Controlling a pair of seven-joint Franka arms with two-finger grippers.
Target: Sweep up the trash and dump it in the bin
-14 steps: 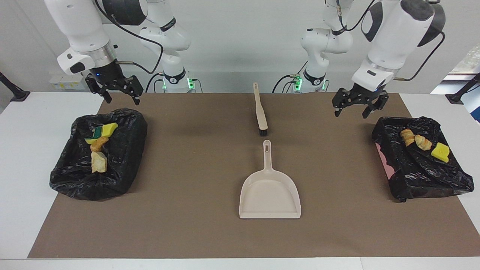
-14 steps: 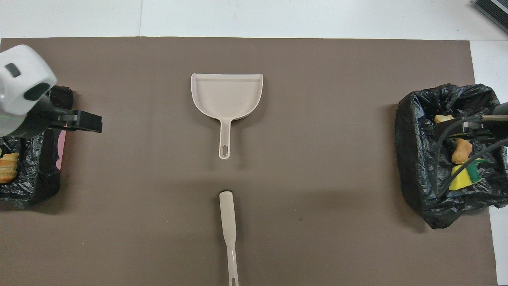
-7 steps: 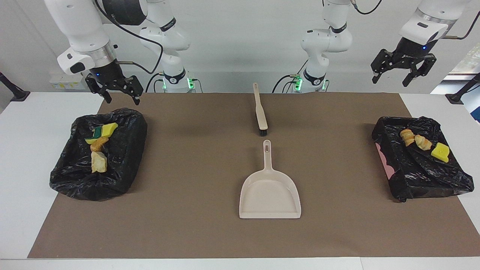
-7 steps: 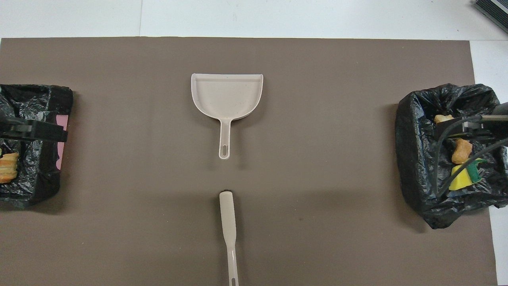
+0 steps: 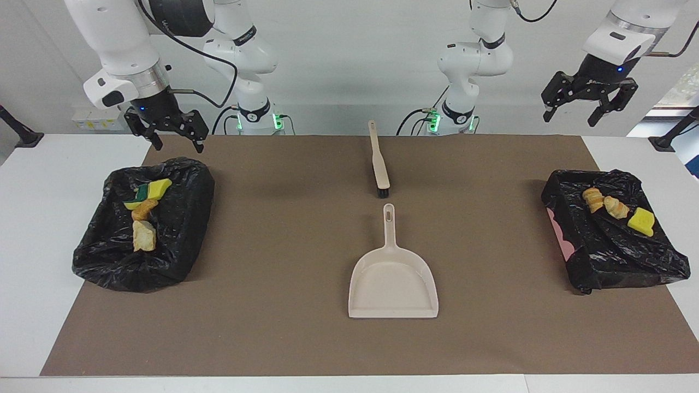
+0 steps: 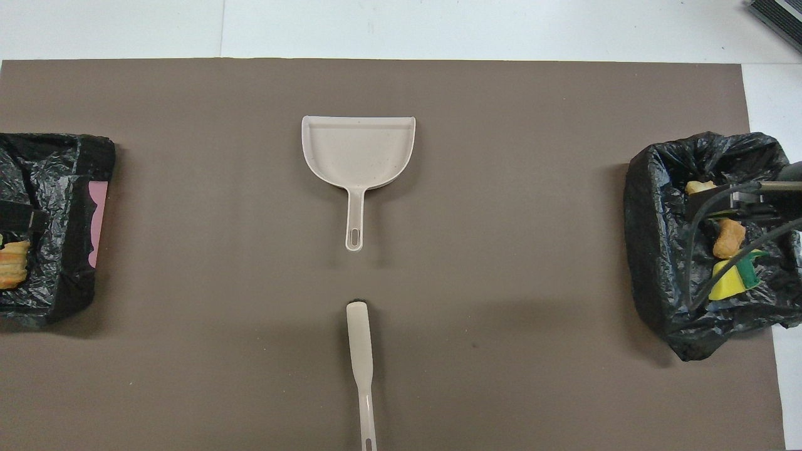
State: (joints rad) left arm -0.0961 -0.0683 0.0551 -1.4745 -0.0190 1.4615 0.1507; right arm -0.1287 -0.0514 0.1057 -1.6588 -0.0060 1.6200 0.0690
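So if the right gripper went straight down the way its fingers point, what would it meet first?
Probably the black bag-lined bin at its end, where the open right gripper hangs; depth is unclear, so it might meet the brown mat instead.

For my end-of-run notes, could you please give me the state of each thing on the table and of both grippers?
Beige plastic dustpan: empty, flat on the mat.
Beige brush: lying flat, unheld.
Black-bagged bin at the right arm's end: holds three scraps.
Black-bagged bin at the left arm's end: holds three scraps.
Left gripper: open, empty, raised.
Right gripper: open, empty, above its bin.
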